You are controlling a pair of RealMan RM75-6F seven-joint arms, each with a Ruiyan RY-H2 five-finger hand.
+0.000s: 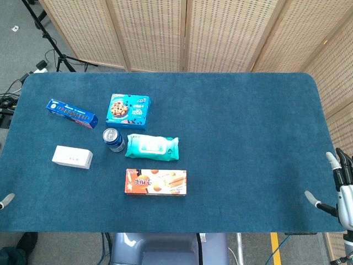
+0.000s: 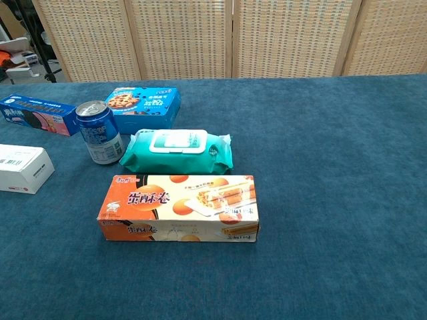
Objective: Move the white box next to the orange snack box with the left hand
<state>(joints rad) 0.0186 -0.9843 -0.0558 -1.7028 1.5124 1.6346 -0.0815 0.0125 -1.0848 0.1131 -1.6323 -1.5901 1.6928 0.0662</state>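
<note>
The white box (image 1: 72,157) lies flat on the left part of the blue table, and the chest view cuts it off at the left edge (image 2: 23,168). The orange snack box (image 1: 155,182) lies near the front middle (image 2: 179,207), a clear gap to the right of the white box. Of my left hand only a grey fingertip (image 1: 6,200) shows, at the table's front left edge, well short of the white box. My right hand (image 1: 341,185) hangs off the front right corner with its fingers apart and nothing in it. Neither hand shows in the chest view.
A blue drink can (image 1: 113,139) stands between the two boxes, further back. Beside it lies a teal wipes pack (image 1: 153,147). A blue cookie box (image 1: 128,110) and a long blue box (image 1: 71,113) lie behind. Folding screens stand behind the table (image 1: 248,138).
</note>
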